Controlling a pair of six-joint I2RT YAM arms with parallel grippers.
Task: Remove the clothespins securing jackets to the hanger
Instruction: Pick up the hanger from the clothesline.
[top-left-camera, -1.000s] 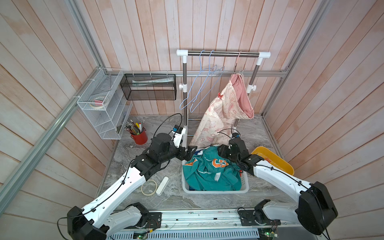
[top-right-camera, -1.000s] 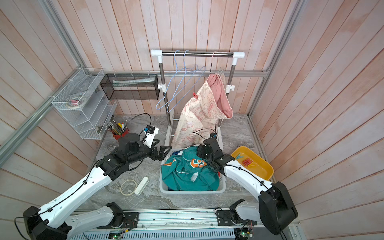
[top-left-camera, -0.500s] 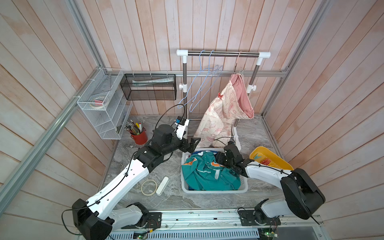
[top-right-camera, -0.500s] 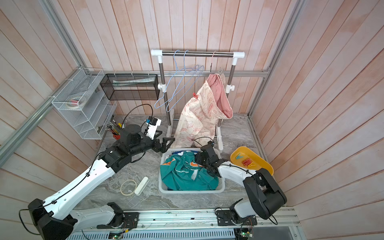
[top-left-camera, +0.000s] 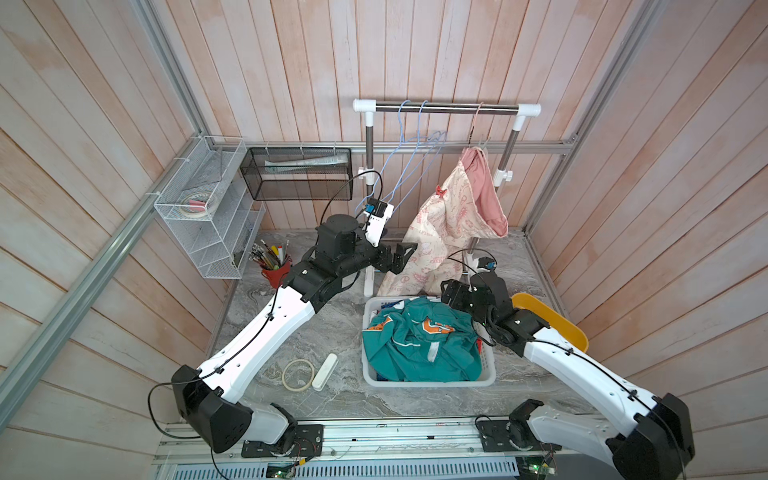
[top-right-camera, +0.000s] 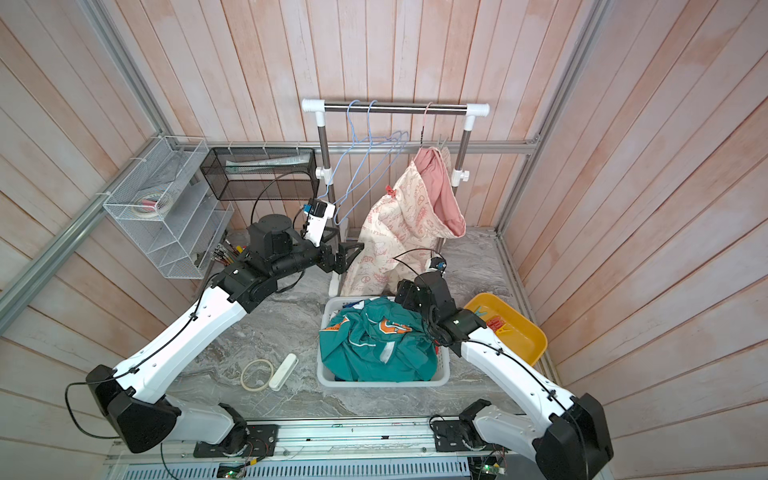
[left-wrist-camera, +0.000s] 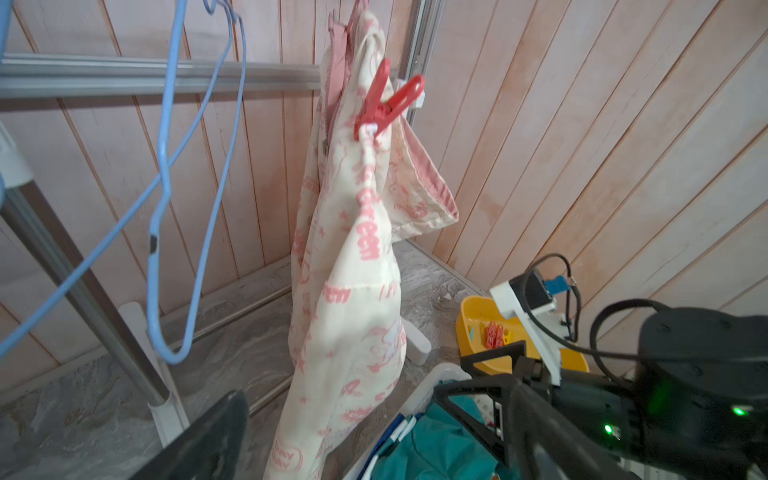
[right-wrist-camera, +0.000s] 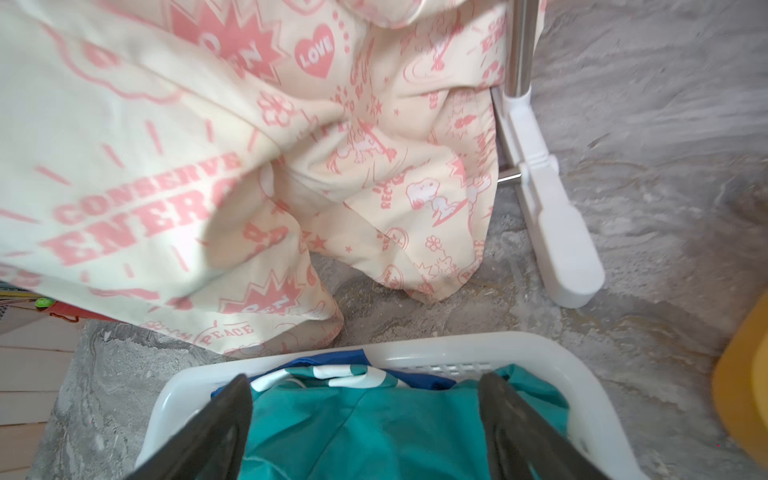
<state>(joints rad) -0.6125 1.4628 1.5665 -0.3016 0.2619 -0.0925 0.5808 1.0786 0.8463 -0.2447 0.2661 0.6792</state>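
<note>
A red clothespin (left-wrist-camera: 386, 104) pinches the shoulder of the cream pink-printed jacket (top-left-camera: 453, 220) hanging from the rack; both top views show the clothespin (top-right-camera: 390, 190). My left gripper (top-left-camera: 401, 255) stands open beside the jacket's lower left edge, well below the pin, holding nothing (left-wrist-camera: 374, 449). The teal jacket (top-left-camera: 415, 340) lies crumpled in the white basket (top-left-camera: 370, 374) over a blue jacket (right-wrist-camera: 332, 359). My right gripper (right-wrist-camera: 365, 432) hangs open over the basket's back right corner, just above the teal cloth. Removed clothespins (top-right-camera: 496, 324) lie in the yellow tray (top-right-camera: 515, 332).
Two bare blue hangers (top-left-camera: 411, 166) hang left of the cream jacket. The rack's white foot (right-wrist-camera: 557, 232) stands behind the basket. A red pen cup (top-left-camera: 276, 272), wire shelf (top-left-camera: 208, 208) and black mesh bin (top-left-camera: 299, 174) sit left; tape ring (top-left-camera: 298, 374) and white bar (top-left-camera: 325, 365) lie in front.
My left gripper has risen from the basket's left corner toward the cream jacket. My right gripper's jaws have spread wider over the teal jacket.
</note>
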